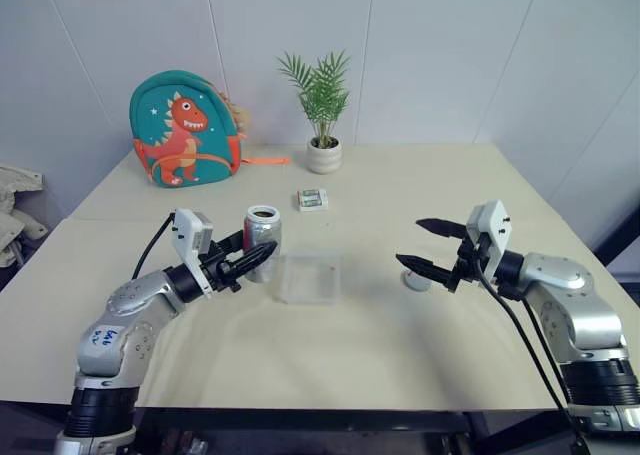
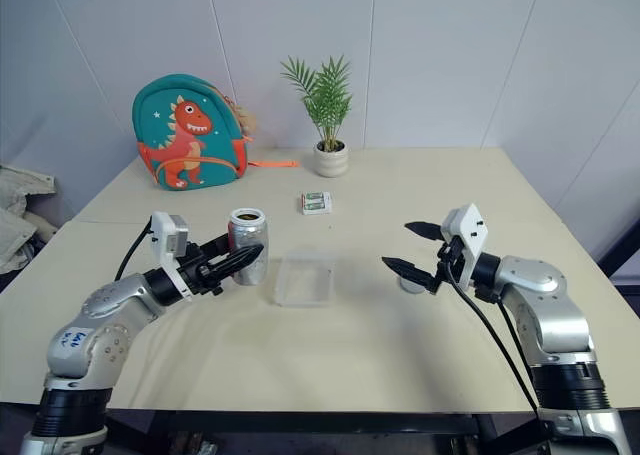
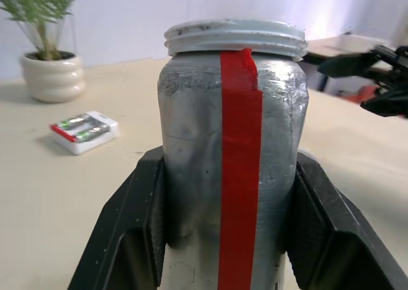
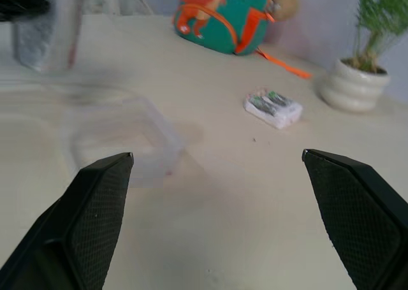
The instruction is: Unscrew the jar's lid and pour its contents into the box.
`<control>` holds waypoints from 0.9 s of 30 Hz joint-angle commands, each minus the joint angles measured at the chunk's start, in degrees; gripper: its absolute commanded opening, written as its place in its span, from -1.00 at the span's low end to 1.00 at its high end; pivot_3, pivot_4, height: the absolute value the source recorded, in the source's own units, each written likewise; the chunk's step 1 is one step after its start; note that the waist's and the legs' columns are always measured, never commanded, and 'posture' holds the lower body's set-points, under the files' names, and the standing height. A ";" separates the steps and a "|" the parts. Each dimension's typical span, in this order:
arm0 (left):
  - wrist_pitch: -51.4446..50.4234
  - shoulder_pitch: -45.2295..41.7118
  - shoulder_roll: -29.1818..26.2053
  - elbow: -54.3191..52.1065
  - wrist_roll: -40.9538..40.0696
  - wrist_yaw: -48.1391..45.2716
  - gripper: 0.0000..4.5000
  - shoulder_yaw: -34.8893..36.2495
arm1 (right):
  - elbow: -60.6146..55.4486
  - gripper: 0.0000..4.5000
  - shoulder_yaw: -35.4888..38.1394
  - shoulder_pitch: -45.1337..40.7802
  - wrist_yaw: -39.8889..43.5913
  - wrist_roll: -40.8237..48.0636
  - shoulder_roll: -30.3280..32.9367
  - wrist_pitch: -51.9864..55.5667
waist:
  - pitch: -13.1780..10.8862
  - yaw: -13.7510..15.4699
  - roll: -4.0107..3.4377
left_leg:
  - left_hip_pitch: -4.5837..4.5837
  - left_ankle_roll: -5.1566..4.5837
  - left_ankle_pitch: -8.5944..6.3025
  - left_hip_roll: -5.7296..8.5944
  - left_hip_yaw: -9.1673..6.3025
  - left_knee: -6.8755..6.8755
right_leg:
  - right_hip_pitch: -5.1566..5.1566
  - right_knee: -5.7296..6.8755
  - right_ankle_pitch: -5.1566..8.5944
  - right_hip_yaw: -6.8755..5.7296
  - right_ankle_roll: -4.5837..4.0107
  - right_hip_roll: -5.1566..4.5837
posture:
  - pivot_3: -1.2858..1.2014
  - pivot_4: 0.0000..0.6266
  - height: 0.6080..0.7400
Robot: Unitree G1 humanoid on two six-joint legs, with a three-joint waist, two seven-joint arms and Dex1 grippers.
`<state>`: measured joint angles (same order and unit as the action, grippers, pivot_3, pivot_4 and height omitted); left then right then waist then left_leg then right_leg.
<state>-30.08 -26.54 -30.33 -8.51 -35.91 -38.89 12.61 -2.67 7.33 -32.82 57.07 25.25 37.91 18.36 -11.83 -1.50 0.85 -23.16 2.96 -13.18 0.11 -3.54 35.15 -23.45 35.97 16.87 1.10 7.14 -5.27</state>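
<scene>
jar: upright, lidless | lid: on table | box: beside jar

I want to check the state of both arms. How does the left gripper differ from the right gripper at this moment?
The left gripper is shut on the jar, which stands open with no lid, while the right gripper is open and holds nothing. The left gripper is beside the box; the right gripper hangs above the table near the lid, which lies there. Both have two black fingers and point inward.
</scene>
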 commanded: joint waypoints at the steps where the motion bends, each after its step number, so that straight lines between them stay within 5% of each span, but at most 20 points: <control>1: -0.98 -1.05 -1.47 -0.52 -2.05 -1.10 -0.10 2.00 | -10.76 0.99 2.60 1.24 0.15 5.21 3.16 4.73 | 0.00 0.06 0.00 | 0.00 0.00 0.00 0.00 -0.01 0.00 | 0.00 0.00 0.00 0.00 0.00 0.00 | 0.03 -0.52 1.00; 9: 9.24 -4.91 -0.84 8.41 6.80 -1.12 -0.10 -0.61 | -13.95 0.99 8.35 6.91 5.28 8.57 10.80 4.44 | -0.01 1.07 0.03 | -0.01 -0.03 -0.01 0.02 0.01 0.02 | 0.04 -0.07 -0.01 -0.01 -0.01 0.00 | 0.03 -0.52 1.00; 20: 23.67 -12.96 -0.65 20.59 21.01 -1.07 -0.10 -7.34 | -12.87 0.99 6.04 8.70 4.33 8.19 9.12 3.97 | -0.01 1.45 0.03 | -0.01 -0.06 -0.01 0.02 0.11 0.03 | 0.02 -0.11 -0.05 0.05 0.05 -0.01 | 0.03 -0.52 1.00; 25: 35.00 -16.85 -2.83 24.12 34.09 2.95 -0.10 -13.08 | -12.70 0.99 5.02 9.14 2.10 7.90 6.87 3.46 | -0.02 1.35 0.04 | -0.02 -0.08 -0.02 0.02 0.13 0.03 | -0.01 -0.09 -0.06 0.06 0.06 0.00 | 0.03 -0.52 1.00; 27: 45.91 -19.03 -5.62 26.14 45.93 8.73 -0.10 -18.02 | -12.54 0.99 4.46 9.31 1.06 7.69 5.48 3.09 | -0.05 1.38 0.10 | -0.01 -0.08 -0.02 0.02 0.14 0.02 | -0.02 -0.08 -0.06 0.07 0.07 0.00 | 0.03 -0.52 1.00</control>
<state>8.28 -43.30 -34.30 17.96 3.27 -33.96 -3.89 -14.10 11.46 -23.46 59.07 32.73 43.82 22.47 -11.87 -0.12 0.95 -23.18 2.89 -13.19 0.13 -3.41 35.18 -23.46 35.87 16.80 1.17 7.21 -5.27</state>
